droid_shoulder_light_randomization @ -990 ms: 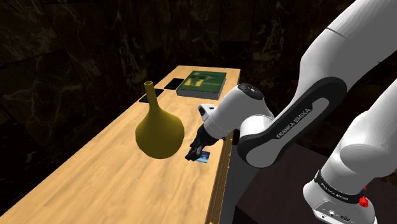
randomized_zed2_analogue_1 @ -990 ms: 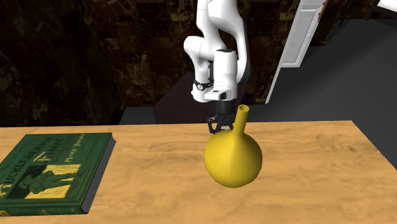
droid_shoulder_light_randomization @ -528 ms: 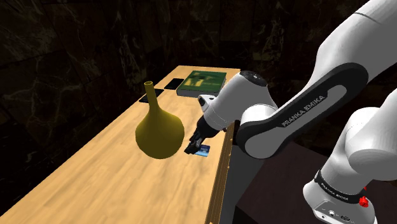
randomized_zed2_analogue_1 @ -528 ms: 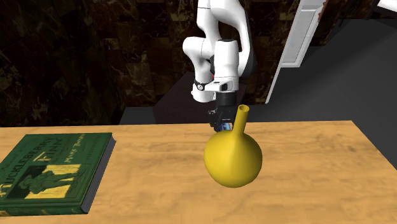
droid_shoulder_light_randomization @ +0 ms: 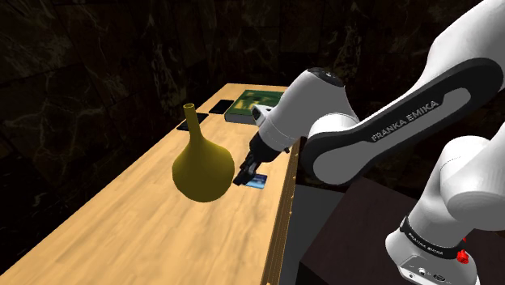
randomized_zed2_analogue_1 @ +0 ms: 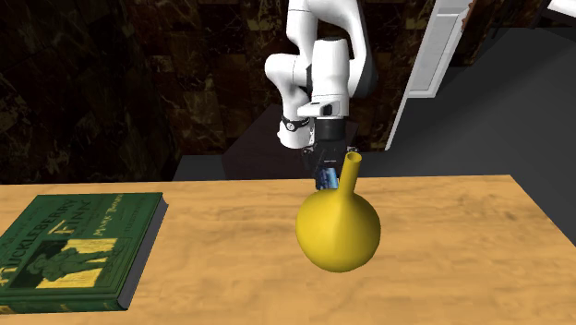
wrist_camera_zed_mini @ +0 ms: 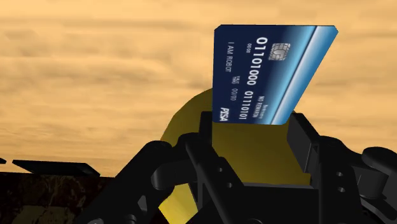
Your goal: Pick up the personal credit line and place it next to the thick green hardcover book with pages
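**Task stage: grasp made, carry and placement outstanding.** The dark blue credit card [wrist_camera_zed_mini: 270, 73] is secured in the tool [wrist_camera_zed_mini: 253, 130]. Its two black fingers [wrist_camera_zed_mini: 304, 146] are drawn in against the card's lower end from either side and clamp it. Most of the card projects beyond the fingertips, with its chip and embossed numbers facing the wrist camera.

In the shoulder view the tool [droid_shoulder_light_randomization: 247, 172] points down and holds the card [droid_shoulder_light_randomization: 257, 181] close above the desk [droid_shoulder_light_randomization: 162, 235], near the edge on the stand's side. It is just beside the bulb of the long-necked yellow vase [droid_shoulder_light_randomization: 202, 166]. The card appears to be clear of the wood, though the gap beneath it cannot be confirmed. In the second exterior view the tool [randomized_zed2_analogue_1: 326, 171] stands behind the vase's neck [randomized_zed2_analogue_1: 351, 171].

The thick green hardcover book [droid_shoulder_light_randomization: 257, 104] lies flat at the far end of the desk, well apart from the card. Two dark flat items [droid_shoulder_light_randomization: 220, 106] lie on the shoulder view's left of it.

**Done, as judged:** approach, closure and probably lift-off.

**Left:** carrying the card along the desk past the vase, lowering it onto bare wood beside the book, and parting the fingers to release it.
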